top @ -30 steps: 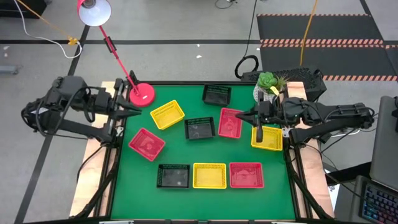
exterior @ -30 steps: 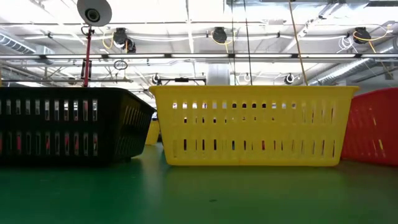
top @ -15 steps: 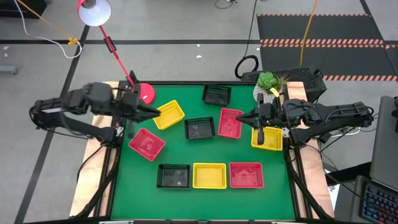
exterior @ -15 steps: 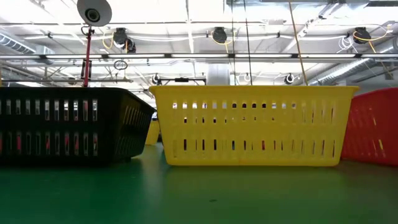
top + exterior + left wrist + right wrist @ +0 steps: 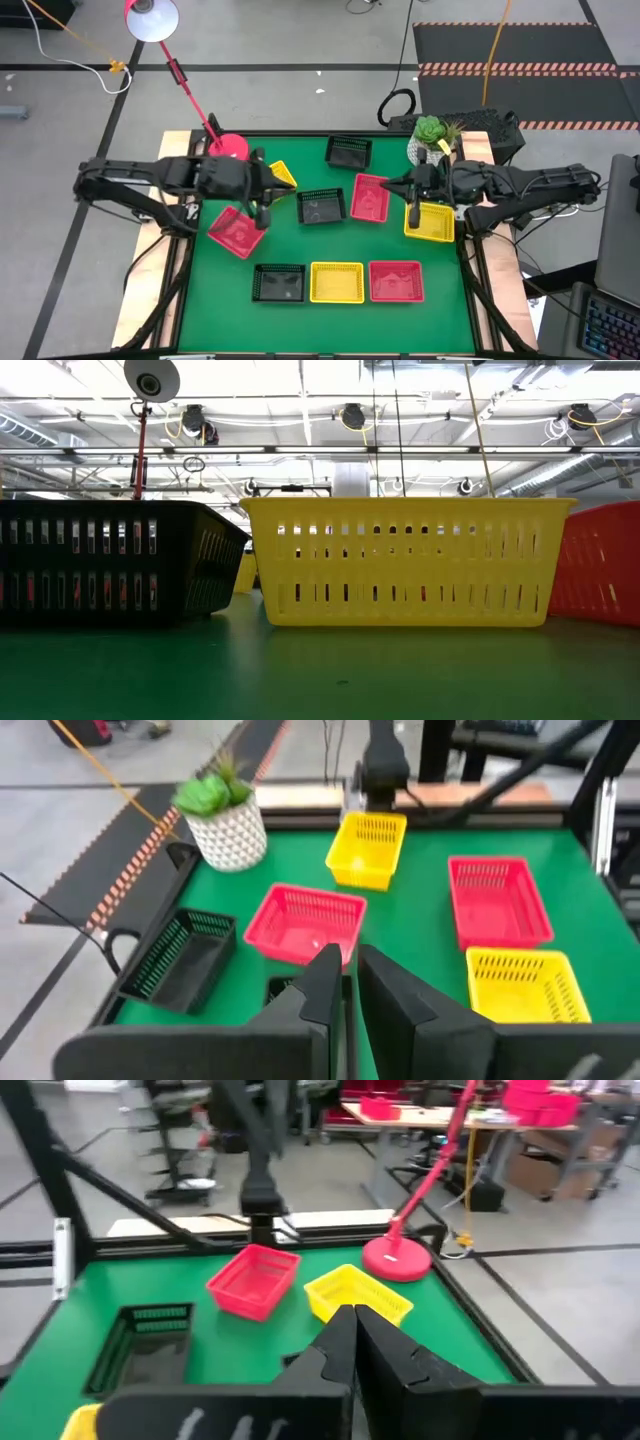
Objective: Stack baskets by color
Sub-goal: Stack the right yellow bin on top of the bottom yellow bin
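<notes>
Nearest the front edge of the green surface [image 5: 320, 320], a black basket [image 5: 278, 283], a yellow basket [image 5: 337, 282] and a red basket [image 5: 396, 280] lay in a row, side by side. Behind them, toward the left, another red basket [image 5: 235, 231] sat tilted, just beside the left gripper [image 5: 262, 201], whose jaws stood nearly together with only a thin gap and held nothing. Under that arm a yellow basket [image 5: 282, 176] showed in part. In the middle lay a black basket [image 5: 321, 207] and, just right of it, a red basket [image 5: 370, 197]. The right gripper [image 5: 415, 210], jaws together and empty, hung over the edge of a yellow basket [image 5: 430, 224] at the right side. Farthest back sat a black basket [image 5: 348, 152], the white plant pot [image 5: 432, 143] and the pink lamp base [image 5: 229, 148].
</notes>
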`<state>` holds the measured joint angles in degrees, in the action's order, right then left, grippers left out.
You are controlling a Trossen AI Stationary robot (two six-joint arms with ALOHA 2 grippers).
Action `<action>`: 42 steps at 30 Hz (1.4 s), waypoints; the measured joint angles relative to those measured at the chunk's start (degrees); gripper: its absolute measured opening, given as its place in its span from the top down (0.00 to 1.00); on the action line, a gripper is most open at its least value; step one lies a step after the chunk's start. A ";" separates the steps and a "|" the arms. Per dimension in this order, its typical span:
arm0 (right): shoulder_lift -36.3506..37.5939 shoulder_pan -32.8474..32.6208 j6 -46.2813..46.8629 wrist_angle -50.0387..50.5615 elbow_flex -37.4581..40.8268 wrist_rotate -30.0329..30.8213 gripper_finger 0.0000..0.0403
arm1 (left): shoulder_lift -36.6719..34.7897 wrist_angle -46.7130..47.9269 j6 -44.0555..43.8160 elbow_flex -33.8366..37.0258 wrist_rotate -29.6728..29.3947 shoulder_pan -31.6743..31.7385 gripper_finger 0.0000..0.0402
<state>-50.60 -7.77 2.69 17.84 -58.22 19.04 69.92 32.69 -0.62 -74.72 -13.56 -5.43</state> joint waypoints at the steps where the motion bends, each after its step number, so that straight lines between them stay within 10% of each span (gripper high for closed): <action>1: -0.34 0.01 -0.31 -0.01 0.00 0.68 1.00 | 0.88 0.02 -0.02 0.00 0.00 -0.15 0.90; 27: -8.71 -5.59 4.80 9.73 -3.93 3.64 1.00 | -8.60 -7.40 2.84 12.95 -4.26 -1.62 0.90; 42: -8.98 -12.34 24.23 37.42 -3.93 2.36 0.99 | -7.48 -6.68 3.01 13.55 -4.28 -1.95 0.90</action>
<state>-59.57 -20.11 26.91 55.26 -62.15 21.40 62.44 26.00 2.39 -61.17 -17.85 -7.38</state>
